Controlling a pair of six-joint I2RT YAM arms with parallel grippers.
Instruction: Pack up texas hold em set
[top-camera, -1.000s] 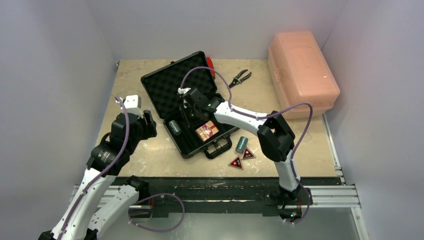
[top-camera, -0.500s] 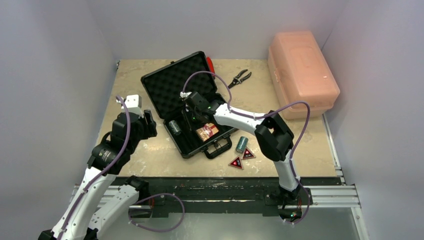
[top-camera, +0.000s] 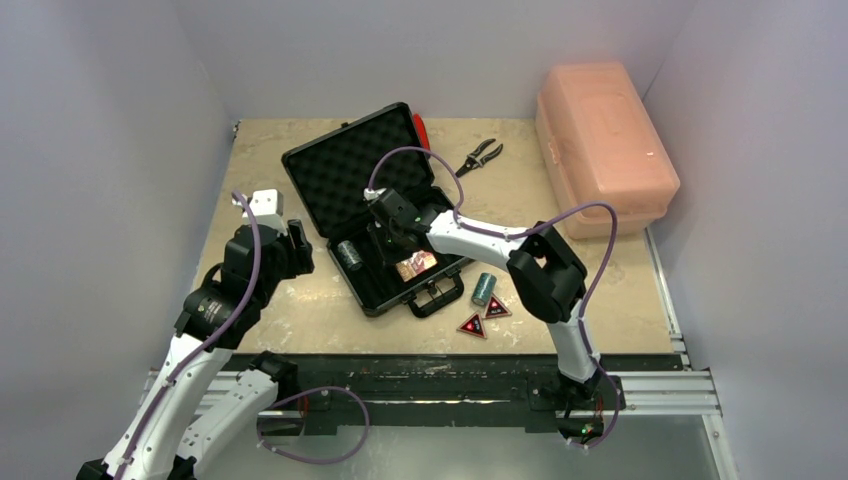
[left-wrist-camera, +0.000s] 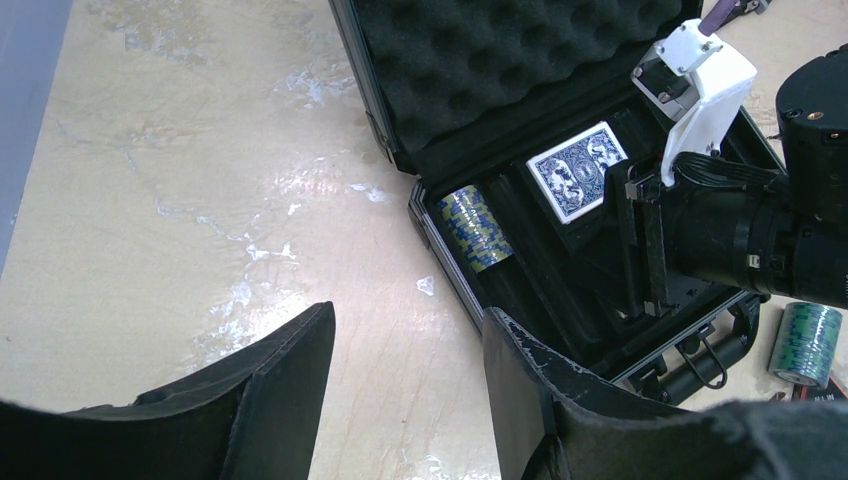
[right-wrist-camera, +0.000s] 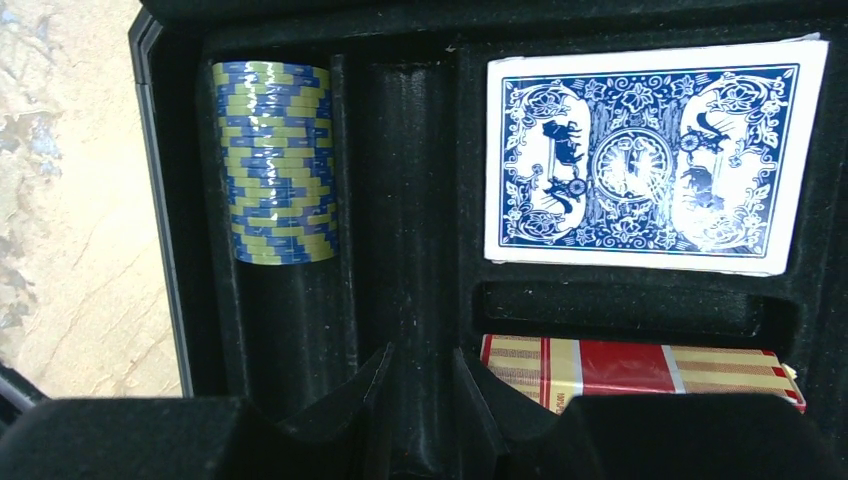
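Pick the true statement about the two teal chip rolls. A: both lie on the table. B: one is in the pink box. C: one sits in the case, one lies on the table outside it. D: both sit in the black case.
C: one chip roll sits in the case, the other roll lies on the table beside it.

The case holds a chip roll, blue deck and red deck
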